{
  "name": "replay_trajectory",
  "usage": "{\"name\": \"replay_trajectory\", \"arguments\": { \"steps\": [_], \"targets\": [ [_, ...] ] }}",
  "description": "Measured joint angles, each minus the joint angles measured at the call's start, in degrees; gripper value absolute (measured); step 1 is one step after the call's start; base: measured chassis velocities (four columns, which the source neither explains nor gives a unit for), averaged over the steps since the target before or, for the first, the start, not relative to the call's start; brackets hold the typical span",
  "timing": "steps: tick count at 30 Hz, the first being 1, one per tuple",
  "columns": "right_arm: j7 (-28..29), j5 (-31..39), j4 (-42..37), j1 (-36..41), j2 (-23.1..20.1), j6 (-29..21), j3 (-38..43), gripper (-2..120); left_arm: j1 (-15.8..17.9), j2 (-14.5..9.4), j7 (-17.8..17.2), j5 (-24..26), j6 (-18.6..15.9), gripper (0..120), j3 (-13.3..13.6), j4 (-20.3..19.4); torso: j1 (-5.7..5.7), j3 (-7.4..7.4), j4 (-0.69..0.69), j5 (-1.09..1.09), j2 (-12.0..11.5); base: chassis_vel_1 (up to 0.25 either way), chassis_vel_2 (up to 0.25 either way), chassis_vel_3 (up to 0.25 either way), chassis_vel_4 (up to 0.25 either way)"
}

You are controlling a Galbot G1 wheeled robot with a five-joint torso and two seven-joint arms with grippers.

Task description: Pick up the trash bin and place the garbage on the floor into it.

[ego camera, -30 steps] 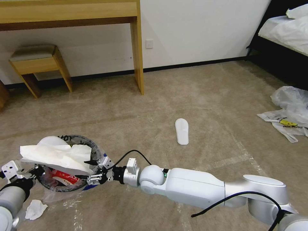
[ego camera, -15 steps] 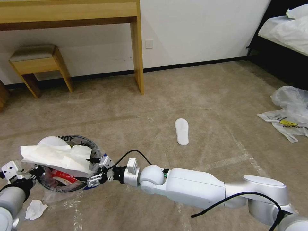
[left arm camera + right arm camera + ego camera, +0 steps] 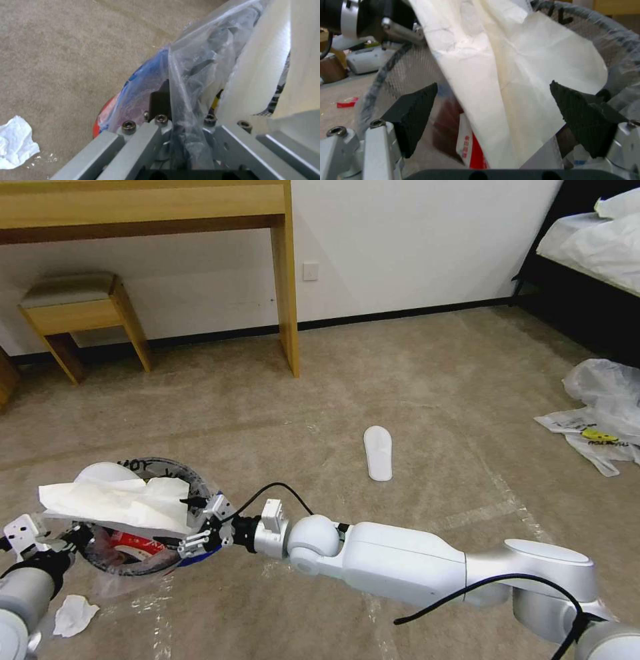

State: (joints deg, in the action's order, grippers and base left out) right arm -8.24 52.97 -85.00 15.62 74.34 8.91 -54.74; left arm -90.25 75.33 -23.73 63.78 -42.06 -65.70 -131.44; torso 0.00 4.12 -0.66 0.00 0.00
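- Right gripper [image 3: 189, 525] spread wide at the near rim of the trash bin [image 3: 193, 488], jaws apart on either side of the white paper sheet [image 3: 113, 503], neither pad pressing it in the right wrist view.
- Judged just let go: sheet [image 3: 506, 82] draped across the bin mouth, partly propped on the rim, not yet sunk inside.
- Left gripper [image 3: 181, 117] pinched on the bin's rim and the clear liner bag [image 3: 186, 82], holding the bin at the robot's left, low over the floor [image 3: 427, 380]; whether the base touches the carpet, cannot tell.
- Already inside the bin: a red-and-white wrapper [image 3: 470, 150] under the sheet, and a rounded white piece [image 3: 103, 472] at the far side, perhaps a slipper.
- Bin picked up, so that step counts as done.
- Left on the carpet: crumpled white paper [image 3: 72, 615] just beside the left arm, one white slipper [image 3: 378, 452] well apart toward the middle of the room, clear plastic bags [image 3: 603, 413] far off at the right, a small red scrap [image 3: 345, 102] seen past the bin.
- Judged roughly midway: several pieces collected, at least four lots still to fetch.
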Motion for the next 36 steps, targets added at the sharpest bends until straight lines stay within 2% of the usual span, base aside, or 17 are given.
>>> {"name": "replay_trajectory", "arguments": {
  "steps": [15, 17, 18, 20, 21, 22, 25, 26, 28, 36],
  "targets": [
    [0.18, 0.28, -0.52, -0.3, 0.7, 0.16, 0.79, 88, -0.06, 0.0, 0.04, 0.02, -0.07, 1, -0.11, 0.0, 0.0, 0.0, 0.0, 0.0, 0.0, 0.0, 0.0, 0.0, 0.0],
    [0.44, 0.29, -0.83, -0.22, 0.56, 0.14, 0.78, 80, 0.0, 0.0, 0.05, -0.01, -0.07, 1, -0.1, 0.2, 0.0, 0.0, 0.0, 0.0, 0.0, 0.0, 0.0, 0.0, 0.0],
    [0.44, 0.29, -0.83, -0.22, 0.56, 0.14, 0.78, 80, 0.0, 0.0, 0.05, -0.01, -0.07, 1, -0.1, 0.2, 0.0, 0.0, 0.0, 0.0, 0.0, 0.0, 0.0, 0.0, 0.0],
    [0.57, 0.27, -1.09, -0.09, 0.34, 0.13, 0.7, 68, 0.05, 0.01, 0.06, -0.07, -0.08, 1, 0.0, 0.35, 0.0, 0.0, 0.0, 0.0, 0.0, 0.0, 0.0, 0.0, 0.0],
    [0.57, 0.27, -1.09, -0.09, 0.34, 0.13, 0.7, 68, 0.05, 0.01, 0.06, -0.07, -0.08, 1, 0.0, 0.35, 0.0, 0.0, 0.0, 0.0, 0.0, 0.0, 0.0, 0.0, 0.0],
    [0.51, 0.26, -1.27, -0.08, 0.14, 0.09, 0.65, 61, 0.1, 0.0, 0.05, -0.1, -0.07, 1, 0.03, 0.38, 0.0, 0.0, 0.0, 0.0, 0.0, 0.0, 0.0, 0.0, 0.0],
    [0.47, 0.25, -1.53, -0.07, -0.11, 0.05, 0.64, 56, 0.14, -0.04, 0.06, -0.12, -0.07, 1, 0.07, 0.44, 0.0, 0.0, 0.0, 0.0, 0.0, 0.0, 0.0, 0.0, 0.0],
    [0.48, 0.25, -1.64, -0.04, -0.17, 0.04, 0.64, 61, 0.16, -0.06, 0.06, -0.12, -0.07, 1, 0.08, 0.47, 0.0, 0.0, 0.0, 0.0, 0.0, 0.0, 0.0, 0.0, 0.0],
    [0.53, 0.23, -1.83, -0.01, -0.28, 0.01, 0.64, 63, 0.19, -0.08, 0.06, -0.15, -0.07, 1, 0.12, 0.5, 0.0, 0.0, 0.0, 0.0, 0.0, 0.0, 0.0, 0.0, 0.0],
    [0.94, 0.07, -2.81, -0.25, -0.9, -0.13, 1.02, 65, 0.33, 0.01, 0.04, -0.36, -0.08, 1, 0.51, 0.69, 0.0, 0.0, 0.0, 0.0, 0.0, 0.0, 0.0, 0.0, 0.0]
  ]
}}
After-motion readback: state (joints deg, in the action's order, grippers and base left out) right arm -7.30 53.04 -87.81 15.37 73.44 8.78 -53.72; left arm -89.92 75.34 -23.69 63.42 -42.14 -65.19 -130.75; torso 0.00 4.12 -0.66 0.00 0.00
